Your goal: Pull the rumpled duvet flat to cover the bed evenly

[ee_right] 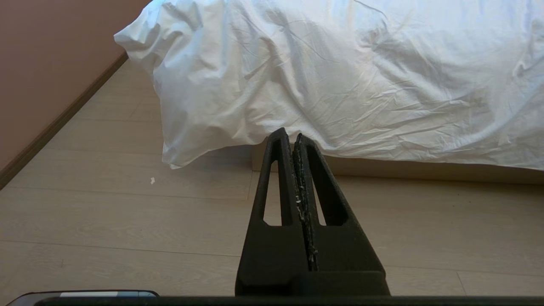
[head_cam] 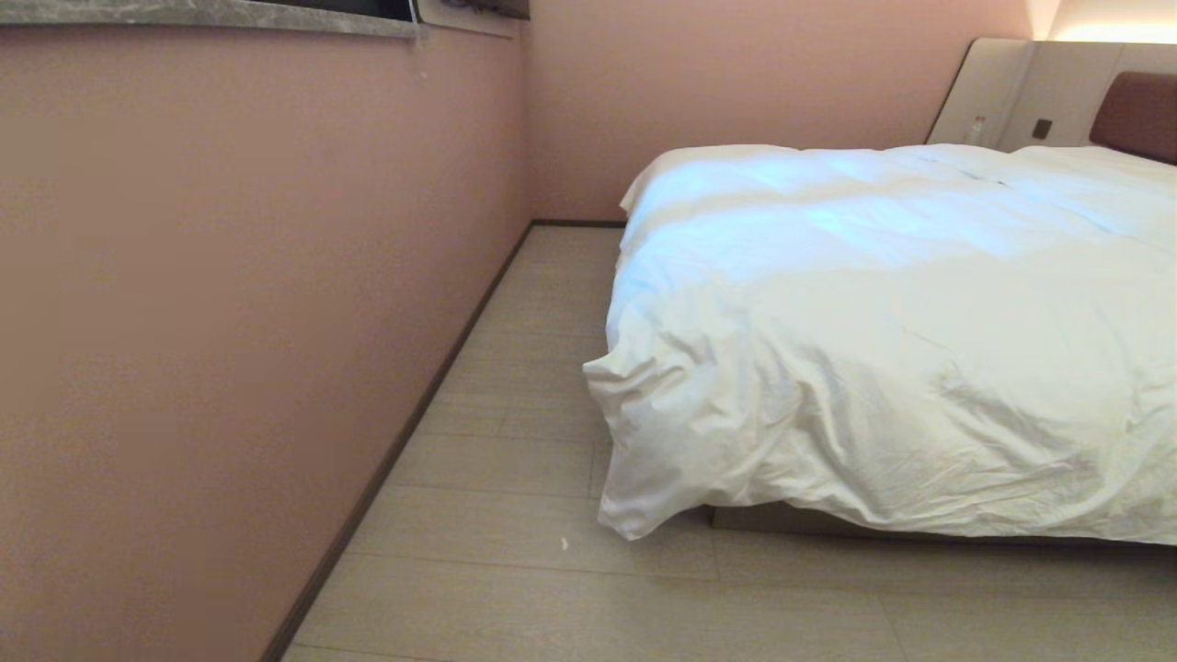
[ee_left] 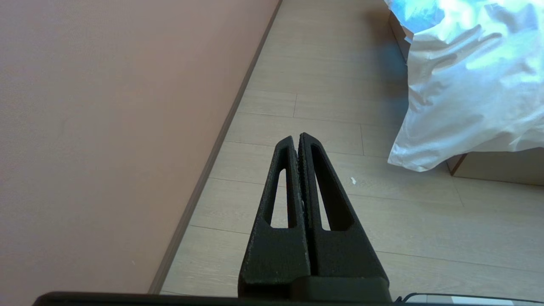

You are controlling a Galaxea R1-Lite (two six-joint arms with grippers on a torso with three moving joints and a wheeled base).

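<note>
The white puffy duvet (head_cam: 874,303) lies over the bed and hangs wrinkled over its foot end, one corner (head_cam: 634,515) drooping almost to the floor. The bed's tan base (head_cam: 791,519) shows under the hem, and its brown headboard (head_cam: 1138,115) is at the far right. Neither arm is in the head view. My left gripper (ee_left: 297,137) is shut and empty over bare floor, with the duvet corner (ee_left: 408,159) off to its side. My right gripper (ee_right: 290,132) is shut and empty, pointing at the duvet's hanging edge (ee_right: 340,106) from a short distance.
A pink wall (head_cam: 230,303) with a dark skirting board runs along the left, leaving a strip of pale plank floor (head_cam: 515,441) between it and the bed. A small white scrap (head_cam: 565,544) lies on the floor near the duvet corner. A beige panel (head_cam: 993,92) flanks the headboard.
</note>
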